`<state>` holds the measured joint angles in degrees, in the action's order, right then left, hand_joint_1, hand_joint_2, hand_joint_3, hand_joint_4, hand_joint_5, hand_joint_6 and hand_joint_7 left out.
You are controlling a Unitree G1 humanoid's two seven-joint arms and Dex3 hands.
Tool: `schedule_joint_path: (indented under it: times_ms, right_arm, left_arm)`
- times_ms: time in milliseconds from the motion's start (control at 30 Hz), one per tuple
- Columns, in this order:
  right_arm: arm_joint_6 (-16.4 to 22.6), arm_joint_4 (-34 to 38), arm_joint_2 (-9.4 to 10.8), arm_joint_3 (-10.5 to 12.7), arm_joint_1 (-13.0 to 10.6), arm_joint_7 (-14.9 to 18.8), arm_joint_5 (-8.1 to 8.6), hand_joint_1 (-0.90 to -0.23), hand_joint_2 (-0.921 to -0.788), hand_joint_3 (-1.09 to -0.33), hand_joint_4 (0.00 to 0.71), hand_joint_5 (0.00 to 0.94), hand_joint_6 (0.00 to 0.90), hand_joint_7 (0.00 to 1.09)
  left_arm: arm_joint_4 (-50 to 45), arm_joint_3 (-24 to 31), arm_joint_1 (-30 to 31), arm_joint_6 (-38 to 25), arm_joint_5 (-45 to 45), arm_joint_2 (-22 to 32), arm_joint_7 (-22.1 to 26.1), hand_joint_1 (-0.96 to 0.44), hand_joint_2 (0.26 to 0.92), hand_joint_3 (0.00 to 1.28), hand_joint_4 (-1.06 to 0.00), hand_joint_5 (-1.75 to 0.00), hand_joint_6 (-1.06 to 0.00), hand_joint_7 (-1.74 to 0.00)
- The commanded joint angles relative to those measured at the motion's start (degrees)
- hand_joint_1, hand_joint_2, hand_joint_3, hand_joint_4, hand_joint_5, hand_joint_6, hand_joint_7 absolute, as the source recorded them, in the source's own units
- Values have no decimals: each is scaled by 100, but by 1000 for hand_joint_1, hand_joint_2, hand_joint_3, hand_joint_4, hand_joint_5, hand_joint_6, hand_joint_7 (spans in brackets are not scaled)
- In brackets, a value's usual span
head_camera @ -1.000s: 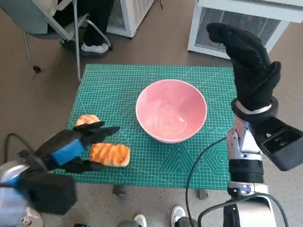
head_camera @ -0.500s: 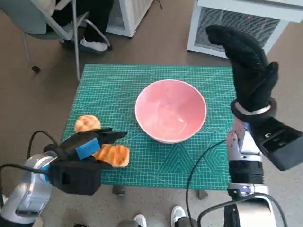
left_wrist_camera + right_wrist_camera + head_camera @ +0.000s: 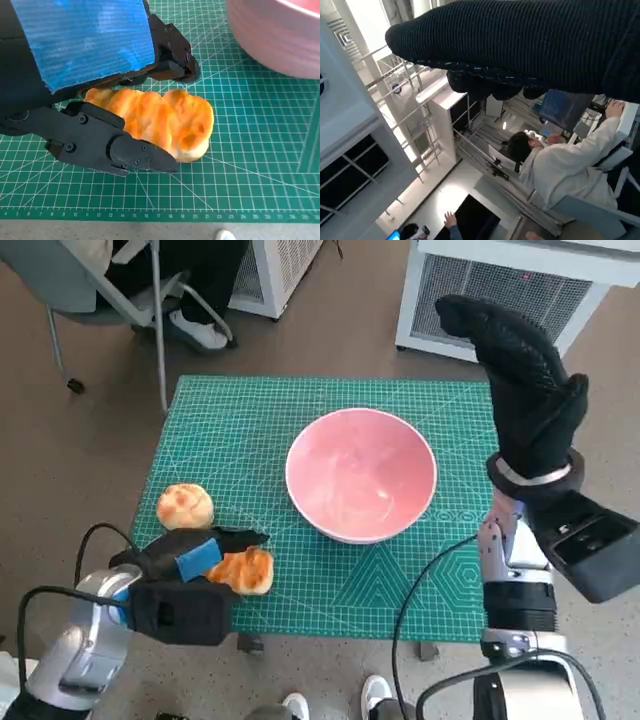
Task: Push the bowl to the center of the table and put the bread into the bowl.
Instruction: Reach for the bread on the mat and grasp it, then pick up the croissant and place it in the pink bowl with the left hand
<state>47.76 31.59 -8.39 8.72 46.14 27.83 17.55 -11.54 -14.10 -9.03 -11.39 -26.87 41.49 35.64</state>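
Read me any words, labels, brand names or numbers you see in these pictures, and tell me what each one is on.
Ruler numbers along the edge of the green cutting mat: too small and blurred to read.
White printed marks on the mat near the pink bowl, head view: too small to read.
Blue tape on the left hand: no text.
Nothing else carries readable text.

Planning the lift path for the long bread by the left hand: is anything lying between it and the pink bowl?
Nothing visible does. Only bare green mat lies between the long bread and the pink bowl. The round bun sits off to the side, and the left hand is already around the bread.
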Motion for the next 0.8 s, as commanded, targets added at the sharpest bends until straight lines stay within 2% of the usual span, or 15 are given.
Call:
schedule_joint_path:
  times_ms: [33, 67, 133, 167, 200, 267, 333, 400, 467, 533, 733, 800]
  right_arm:
    - [-30, 3, -8, -23, -129, -44, -95, -542, -921, -802, 245, 65, -1, 629]
    - [-28, 10, -6, -23, -127, -45, -93, -542, -921, -803, 244, 66, -1, 628]
    - [-21, 30, 0, -23, -123, -49, -92, -542, -921, -803, 243, 67, -1, 627]
    - [-16, 42, 2, -23, -121, -51, -91, -542, -921, -803, 243, 68, -1, 627]
    - [-11, 55, 5, -22, -120, -54, -93, -542, -921, -803, 243, 68, -1, 626]
    - [-7, 69, 8, -23, -121, -59, -96, -542, -921, -801, 242, 70, -1, 624]
    - [-7, 78, 12, -26, -120, -66, -101, -542, -921, -801, 242, 71, -1, 622]
    - [-6, 80, 15, -29, -123, -72, -104, -542, -921, -800, 242, 73, -1, 621]
    - [-6, 86, 18, -33, -122, -77, -106, -540, -921, -800, 241, 74, -1, 620]
    - [-9, 85, 22, -37, -123, -73, -101, -538, -921, -800, 240, 76, -1, 619]
    - [4, 103, 25, -42, -123, -36, -69, -537, -921, -800, 237, 80, -1, 611]
    - [9, 106, 21, -44, -123, -23, -61, -537, -921, -799, 234, 81, -1, 602]
  left_arm:
    - [66, -38, 188, 120, -74, -45, -115, -192, 910, 118, -566, -906, -474, -1124]
    - [73, -29, 207, 160, -58, -40, -131, -124, 914, 134, -577, -1056, -483, -1167]
    - [84, -3, 236, 252, -10, -21, -148, -65, 904, 155, -598, -1198, -521, -1160]
    - [90, 10, 246, 297, 15, -12, -153, -42, 831, 284, -609, -1275, -546, -1161]
    - [84, 33, 253, 348, 52, 5, -150, -34, 798, 341, -614, -1304, -556, -1164]
    - [54, 83, 258, 411, 108, 29, -131, -15, 690, 539, -622, -1394, -569, -1202]
    - [-14, 153, 239, 438, 166, 61, -85, -8, 663, 586, -633, -1394, -564, -1233]
    - [-110, 237, 205, 451, 226, 95, -31, -4, 684, 543, -656, -1317, -554, -1277]
    - [-202, 332, 169, 472, 284, 122, 6, -2, 743, 425, -682, -1221, -552, -1298]
    - [-314, 441, 119, 488, 350, 144, 26, -1, 767, 379, -690, -1184, -553, -1307]
    - [-646, 818, -106, 493, 588, 131, 28, 0, 792, 331, -694, -1160, -554, -1303]
    - [-788, 984, -276, 483, 681, 105, -20, 0, 822, 279, -685, -1178, -558, -1275]
